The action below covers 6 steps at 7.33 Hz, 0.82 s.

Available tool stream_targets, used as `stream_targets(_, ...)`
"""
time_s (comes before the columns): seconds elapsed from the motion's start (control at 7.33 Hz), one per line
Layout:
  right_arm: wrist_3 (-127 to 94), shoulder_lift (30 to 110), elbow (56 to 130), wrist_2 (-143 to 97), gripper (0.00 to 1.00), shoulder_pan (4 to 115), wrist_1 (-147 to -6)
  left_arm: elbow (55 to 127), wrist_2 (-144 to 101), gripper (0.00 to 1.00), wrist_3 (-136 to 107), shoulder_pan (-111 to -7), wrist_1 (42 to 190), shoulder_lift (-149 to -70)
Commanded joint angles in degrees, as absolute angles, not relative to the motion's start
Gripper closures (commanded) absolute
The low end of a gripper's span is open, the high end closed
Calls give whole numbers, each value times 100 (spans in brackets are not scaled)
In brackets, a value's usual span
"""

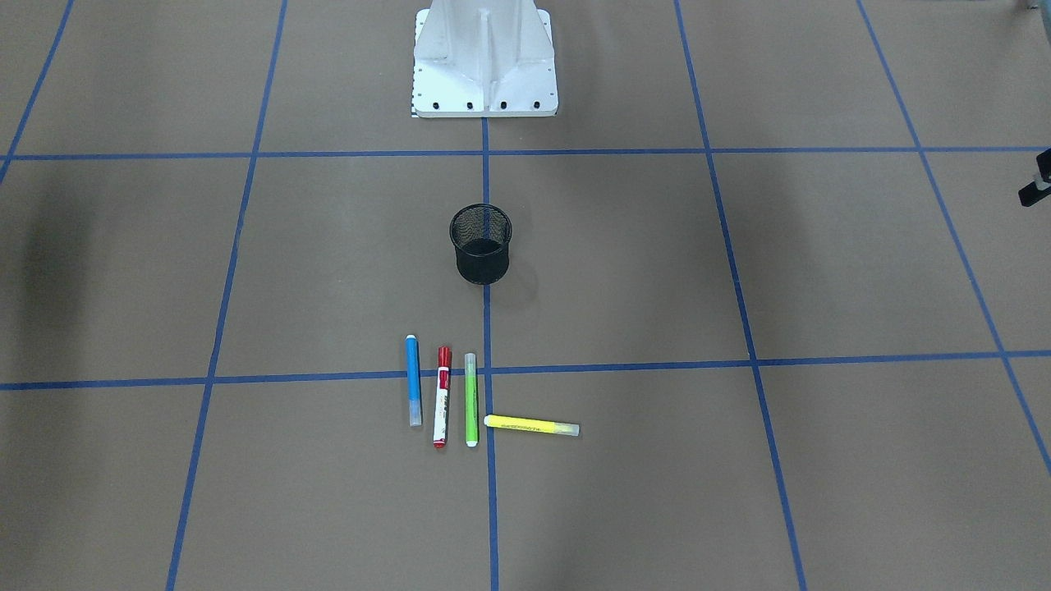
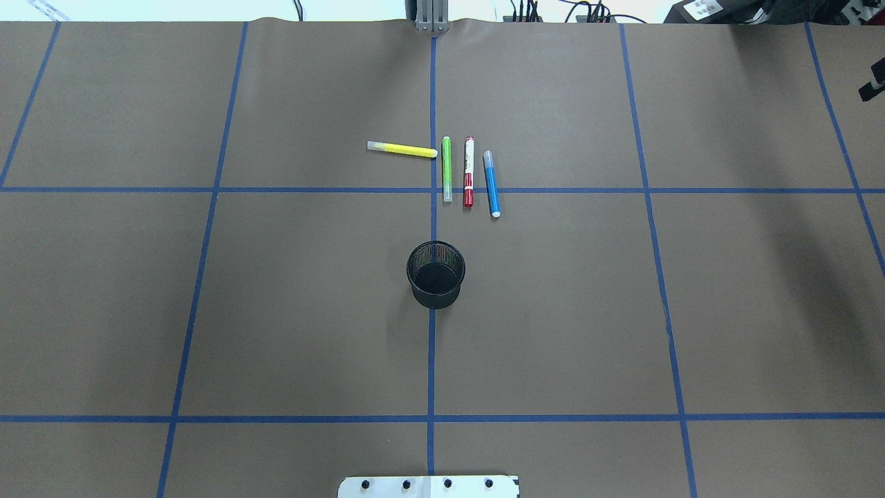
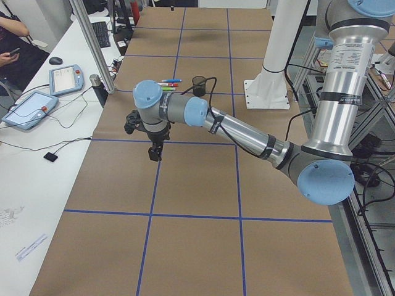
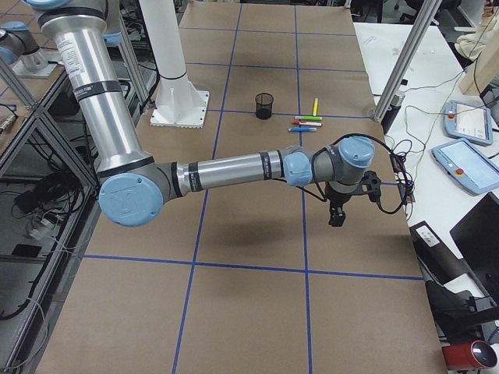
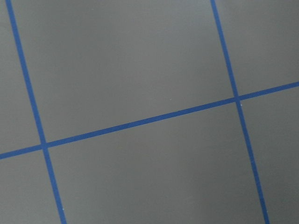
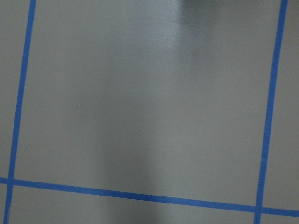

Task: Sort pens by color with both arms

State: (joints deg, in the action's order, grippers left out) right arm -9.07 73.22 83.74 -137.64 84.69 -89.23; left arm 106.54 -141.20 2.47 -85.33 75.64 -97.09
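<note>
Four pens lie side by side on the brown paper, across the table from the robot base. In the front-facing view they are the blue pen [image 1: 413, 380], the red-capped white pen [image 1: 442, 396], the green pen [image 1: 471, 400] and the yellow highlighter [image 1: 531, 425], which lies crosswise. The overhead view shows them too: blue [image 2: 491, 185], red [image 2: 469, 171], green [image 2: 446, 169], yellow [image 2: 402, 149]. The left gripper [image 3: 154, 153] hangs above the table far to the pens' left side. The right gripper [image 4: 336, 218] hangs far to their right side. I cannot tell whether either is open. Both wrist views show only paper and tape.
A black mesh cup [image 2: 435, 274] stands between the pens and the white base stand [image 1: 484, 61]. Blue tape lines grid the paper. A side table with teach pendants [image 4: 470, 164] and aluminium posts [image 3: 92, 52] runs along the table's far edge. A small black part [image 2: 872, 86] shows at the edge.
</note>
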Motion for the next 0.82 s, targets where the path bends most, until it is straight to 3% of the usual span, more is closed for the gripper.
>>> stream_targets(0.0, -738, 7628, 8639, -13764, 1, 8797, -8947, 10670, -14124, 1, 316, -8727, 7778, -9396)
stream_targets(0.68, -738, 7866, 8666, -13597, 1, 8851, -8947, 10775, -14124, 1, 316, -8763, 7778, -9308)
